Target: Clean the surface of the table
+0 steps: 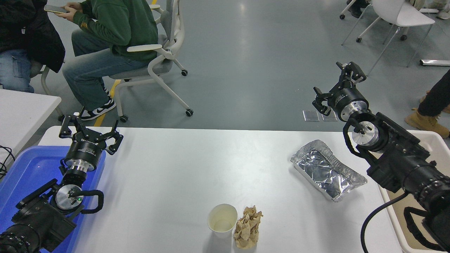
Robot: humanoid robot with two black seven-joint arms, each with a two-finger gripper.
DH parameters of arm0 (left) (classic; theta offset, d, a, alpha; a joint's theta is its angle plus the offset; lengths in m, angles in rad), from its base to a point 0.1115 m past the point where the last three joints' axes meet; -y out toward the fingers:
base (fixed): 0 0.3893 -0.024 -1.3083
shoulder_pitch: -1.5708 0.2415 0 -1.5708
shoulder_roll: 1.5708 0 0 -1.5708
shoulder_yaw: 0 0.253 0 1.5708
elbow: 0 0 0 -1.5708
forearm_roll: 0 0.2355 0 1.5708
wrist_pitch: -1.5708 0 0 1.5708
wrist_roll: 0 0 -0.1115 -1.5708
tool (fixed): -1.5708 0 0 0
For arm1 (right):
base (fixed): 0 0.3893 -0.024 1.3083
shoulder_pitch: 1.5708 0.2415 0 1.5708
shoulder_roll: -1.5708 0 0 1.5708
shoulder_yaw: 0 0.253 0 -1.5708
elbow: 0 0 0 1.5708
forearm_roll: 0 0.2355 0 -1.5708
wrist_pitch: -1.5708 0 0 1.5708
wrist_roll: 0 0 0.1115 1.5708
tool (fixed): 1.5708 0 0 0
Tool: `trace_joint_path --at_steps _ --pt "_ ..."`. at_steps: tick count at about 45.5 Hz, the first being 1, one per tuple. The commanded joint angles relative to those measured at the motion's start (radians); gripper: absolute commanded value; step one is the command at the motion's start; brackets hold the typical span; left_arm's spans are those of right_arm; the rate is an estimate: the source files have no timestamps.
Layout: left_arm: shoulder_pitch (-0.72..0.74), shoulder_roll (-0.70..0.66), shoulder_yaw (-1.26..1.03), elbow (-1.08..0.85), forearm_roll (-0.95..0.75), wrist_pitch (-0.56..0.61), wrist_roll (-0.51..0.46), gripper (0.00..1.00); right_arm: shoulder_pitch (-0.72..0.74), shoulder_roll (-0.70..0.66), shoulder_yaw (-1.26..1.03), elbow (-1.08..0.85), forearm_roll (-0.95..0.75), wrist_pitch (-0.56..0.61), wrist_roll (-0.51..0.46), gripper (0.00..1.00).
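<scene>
The table surface [175, 168] is a wide white top. On it lie a crumpled foil tray [327, 169] at the right, a white paper cup [222, 219] near the front edge, and a crumpled brown paper wad [248, 227] touching the cup's right side. My right gripper [336, 82] is open and empty, raised beyond the table's far edge, above and behind the foil tray. My left gripper [90, 131] is open and empty, parked over the table's far left corner.
A blue bin [24, 175] sits at the left under my left arm. A beige bin [432, 147] stands at the right edge. A smaller white table [21, 109] is at the left. People sit on chairs at the top left; a leg and a boot show at the right.
</scene>
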Motion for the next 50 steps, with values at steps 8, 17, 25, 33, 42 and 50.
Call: trace_joint_path --at_steps 8,17,25,33,42,50 --pt "0.000 -0.001 0.000 0.000 0.000 0.000 0.001 1.00 -0.007 0.003 -0.008 0.009 -0.003 0.002 0.000 1.00" --pt "0.000 0.000 0.000 0.000 0.000 0.000 0.001 1.00 0.010 0.001 -0.069 0.009 -0.003 0.002 0.002 1.00" --pt "0.000 -0.001 0.000 0.000 0.000 0.000 0.001 1.00 0.030 0.001 -0.094 0.009 -0.003 0.000 0.002 1.00" --pt "0.000 -0.001 0.000 0.000 0.000 0.000 0.001 1.00 0.039 -0.002 -0.100 0.008 -0.003 -0.006 0.002 1.00" --pt "0.000 0.000 0.000 0.000 0.000 0.000 0.001 1.00 0.045 -0.020 -0.102 0.008 -0.015 -0.009 0.002 1.00" --pt "0.000 0.000 0.000 0.000 0.000 0.000 0.000 1.00 0.048 -0.055 -0.102 0.017 -0.061 -0.011 0.002 1.00"
